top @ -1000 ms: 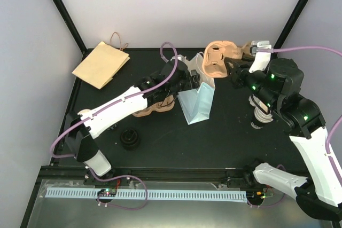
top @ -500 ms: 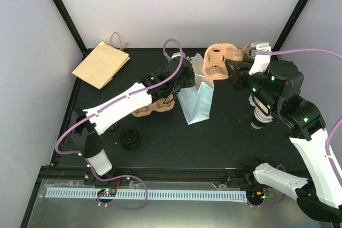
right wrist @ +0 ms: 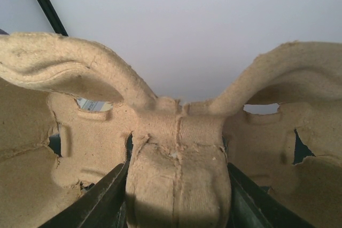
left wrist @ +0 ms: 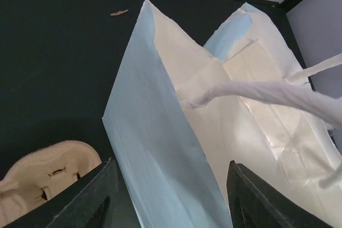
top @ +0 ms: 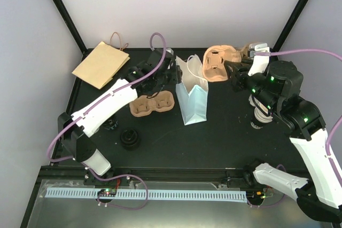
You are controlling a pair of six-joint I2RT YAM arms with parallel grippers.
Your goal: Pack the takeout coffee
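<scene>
Inspection finds no legible text, label, brand, number or sign. The pale blue bag [top: 192, 108], the brown bag [top: 100, 65] and the pulp cup carrier [top: 216, 63] all present plain, unprinted faces.

Item: takeout coffee [top: 110, 125], a small cup closed by a round black lid.
Pose: upright, as far as can be told; the lid is seen from above.
Location: left part of the black table [top: 214, 142], near the pile of loose lids [top: 130, 138], to its left.
Visibility: partly covered by the left arm [top: 101, 111]; the cup wall is hardly seen.
</scene>
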